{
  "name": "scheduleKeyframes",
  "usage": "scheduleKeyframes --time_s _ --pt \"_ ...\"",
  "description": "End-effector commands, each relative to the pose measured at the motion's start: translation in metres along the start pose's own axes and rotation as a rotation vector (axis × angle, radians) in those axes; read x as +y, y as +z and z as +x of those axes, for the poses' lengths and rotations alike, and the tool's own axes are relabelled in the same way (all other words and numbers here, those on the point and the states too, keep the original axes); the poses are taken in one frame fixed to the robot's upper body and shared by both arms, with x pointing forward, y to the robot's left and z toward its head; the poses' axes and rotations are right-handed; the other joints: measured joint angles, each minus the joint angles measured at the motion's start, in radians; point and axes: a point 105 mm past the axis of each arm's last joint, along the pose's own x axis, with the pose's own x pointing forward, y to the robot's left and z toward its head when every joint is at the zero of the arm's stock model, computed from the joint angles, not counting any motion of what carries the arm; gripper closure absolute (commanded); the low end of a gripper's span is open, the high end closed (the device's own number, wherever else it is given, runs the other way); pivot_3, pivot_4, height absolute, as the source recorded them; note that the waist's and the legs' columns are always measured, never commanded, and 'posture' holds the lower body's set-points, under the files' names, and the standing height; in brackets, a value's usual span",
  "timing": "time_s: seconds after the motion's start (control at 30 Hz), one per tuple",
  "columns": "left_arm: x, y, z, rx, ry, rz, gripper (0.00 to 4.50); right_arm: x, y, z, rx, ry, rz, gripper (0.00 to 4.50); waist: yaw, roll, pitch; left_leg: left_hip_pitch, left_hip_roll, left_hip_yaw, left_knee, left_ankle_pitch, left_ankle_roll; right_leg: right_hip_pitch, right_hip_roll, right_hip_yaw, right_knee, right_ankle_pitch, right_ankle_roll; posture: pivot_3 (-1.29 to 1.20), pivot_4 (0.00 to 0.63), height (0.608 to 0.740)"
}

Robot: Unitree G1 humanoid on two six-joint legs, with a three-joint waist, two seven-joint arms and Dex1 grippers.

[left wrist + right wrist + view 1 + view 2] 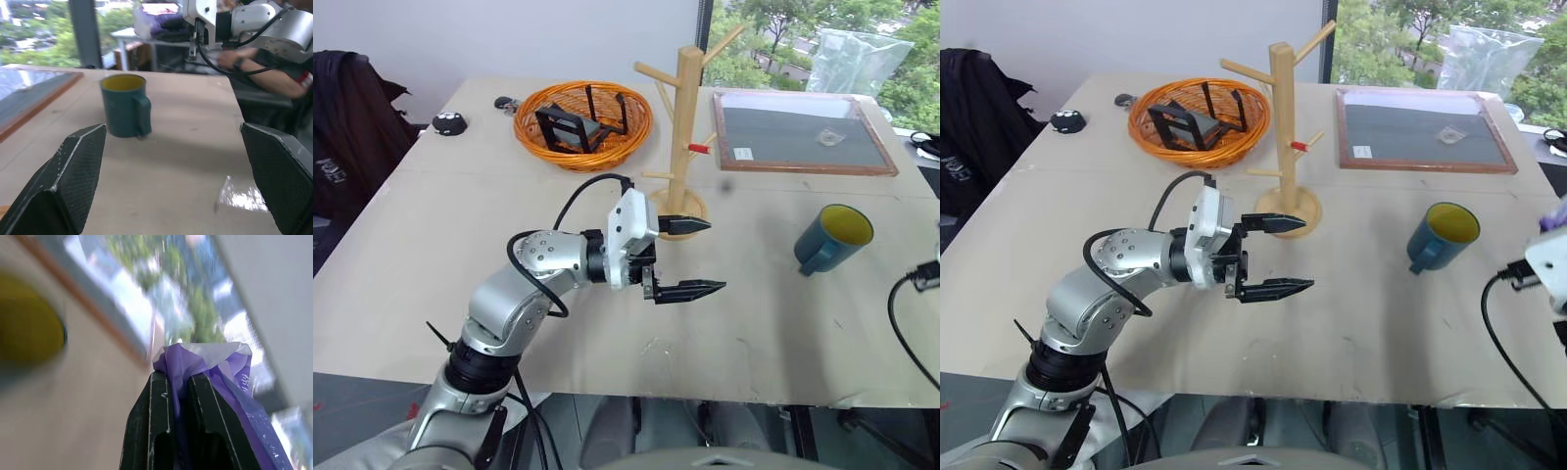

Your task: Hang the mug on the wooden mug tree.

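The teal-blue mug (832, 238) with its yellow inside stands upright on the table, to the right of the wooden mug tree (687, 127). Its handle faces the near side. My left gripper (717, 255) hovers open in front of the tree's round base and points right toward the mug (124, 105), a clear gap away. Nothing is between its fingers (73, 171). At the table's right edge my right gripper (178, 379) is shut on a purple plastic packet (215, 364), with the mug a blurred yellow shape beside it.
An orange wicker basket (530, 125) holding black stands sits at the back left of the tree. A wood-framed dark board (798, 132) lies at the back right. Small black objects (448, 122) rest far left. A person's arm (274, 78) shows beyond the table's right end.
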Motion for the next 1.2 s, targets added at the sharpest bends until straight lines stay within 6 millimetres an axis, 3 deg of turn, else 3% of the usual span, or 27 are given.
scheduleKeyframes --time_s 0.03,0.13,0.27,0.43,0.53,0.63,0.73,0.87,1.03,1.2 --pt "-0.011 -0.004 0.002 0.056 -0.116 0.045 0.0 0.014 -0.014 -0.007 0.037 0.016 0.033 4.47 -0.009 0.0 0.0 0.0 0.0 0.0 0.0 0.0 0.0 0.0 0.0 0.0 0.0 0.0 0.0 0.0 0.15 0.737" --pt "-0.012 -0.011 0.001 0.101 -0.15 0.065 0.0 0.027 -0.028 -0.013 0.086 0.027 0.06 4.47 -0.017 0.001 0.0 0.0 0.0 0.0 0.0 0.0 0.0 0.0 0.0 0.0 0.0 0.0 0.0 0.0 0.15 0.737" --pt "-0.007 -0.011 0.0 0.095 -0.137 0.073 0.0 0.025 -0.027 -0.017 0.075 -0.003 0.1 3.05 -0.016 0.001 0.0 0.0 0.0 -0.001 0.0 0.0 0.0 0.0 0.0 0.001 0.0 0.0 0.0 0.0 0.15 0.737" --pt "-0.007 -0.013 -0.005 0.094 -0.12 0.062 0.0 0.022 -0.009 -0.03 -0.014 -0.006 0.194 0.59 -0.013 0.002 0.0 0.0 0.0 -0.001 0.0 0.0 0.0 0.0 0.0 0.0 0.0 0.0 0.0 0.0 0.15 0.737" --pt "-0.009 -0.013 -0.009 0.097 -0.102 0.06 0.0 0.027 0.01 -0.041 -0.077 0.028 0.294 0.59 -0.014 0.002 0.0 0.0 0.001 -0.002 0.0 0.0 0.0 0.0 0.0 0.0 0.0 0.0 0.0 0.0 0.15 0.737" --pt "-0.009 -0.014 -0.015 0.107 -0.071 0.055 0.0 0.043 0.031 -0.055 -0.108 0.114 0.393 0.59 -0.014 0.002 0.0 0.0 0.001 -0.004 0.0 0.0 0.0 0.0 0.0 0.0 0.0 0.0 0.0 0.0 0.15 0.737" --pt "-0.006 -0.013 -0.017 0.096 -0.039 0.054 0.0 0.061 0.044 -0.056 -0.099 0.178 0.463 0.59 -0.014 0.001 0.0 0.0 0.002 -0.005 0.0 0.0 0.0 0.0 0.0 0.0 0.0 0.0 0.0 0.0 0.15 0.737" --pt "-0.005 -0.011 -0.023 0.088 -0.004 0.036 0.0 0.084 0.056 -0.029 -0.065 0.182 0.562 0.59 -0.019 0.0 -0.001 0.001 0.002 -0.005 0.001 0.0 0.0 0.0 0.0 0.0 0.001 0.0 0.0 0.0 0.15 0.737" --pt "0.0 -0.009 -0.037 0.109 0.062 0.044 0.0 0.102 0.053 0.012 0.047 0.126 0.696 0.59 -0.015 0.0 0.0 0.0 0.002 -0.005 0.0 0.0 0.0 -0.001 0.001 -0.001 0.001 0.0 0.0 0.0 0.15 0.737" --pt "-0.003 -0.005 -0.043 0.117 0.102 0.055 0.0 0.11 0.05 0.024 0.116 0.095 0.71 0.59 -0.008 0.001 0.0 -0.005 0.001 -0.005 -0.001 0.002 -0.004 -0.004 0.0 -0.002 0.0 0.0 0.0 0.0 0.15 0.737"
